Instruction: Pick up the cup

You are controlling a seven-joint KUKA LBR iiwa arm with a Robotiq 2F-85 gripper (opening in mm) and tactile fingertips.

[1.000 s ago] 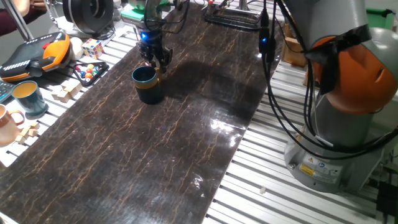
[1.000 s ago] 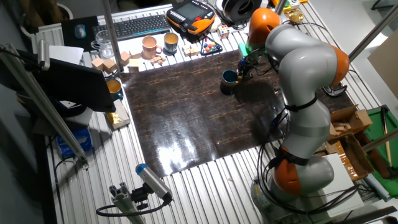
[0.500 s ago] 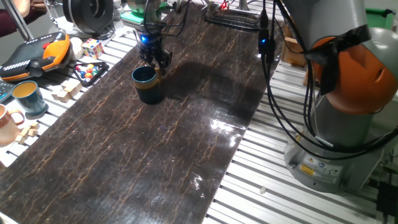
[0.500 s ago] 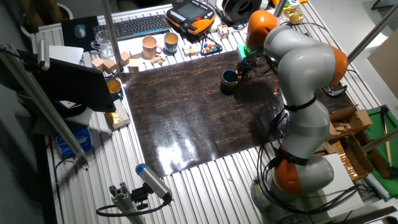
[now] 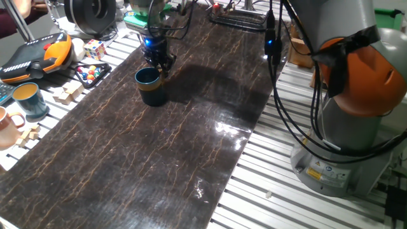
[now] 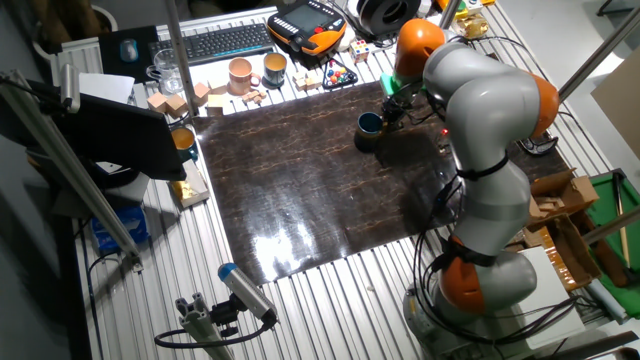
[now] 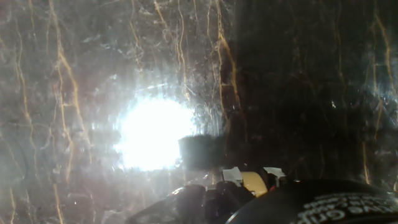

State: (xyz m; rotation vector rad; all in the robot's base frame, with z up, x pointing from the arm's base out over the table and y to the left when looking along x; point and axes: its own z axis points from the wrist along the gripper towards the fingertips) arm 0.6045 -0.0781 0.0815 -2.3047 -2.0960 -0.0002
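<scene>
The cup (image 5: 151,86), a dark teal mug with a tan band, stands upright on the dark marbled mat (image 5: 159,146) at its far left. It also shows in the other fixed view (image 6: 369,128). My gripper (image 5: 163,64) is low just behind the cup, at its handle side (image 6: 386,117). In the hand view the mustard-tan handle (image 7: 254,182) sits between two white finger pads (image 7: 231,175), which press close on it. The cup still rests on the mat.
Left of the mat lie a blue-grey mug (image 5: 28,98), a pinkish mug (image 5: 6,125), wooden blocks (image 5: 67,93), a Rubik's cube (image 5: 94,49) and an orange pendant (image 5: 35,56). My arm's base (image 5: 356,102) and cables (image 5: 280,76) stand at right.
The fingers have drawn closer together around the cup's handle. The hand held still. The cup has not moved.
</scene>
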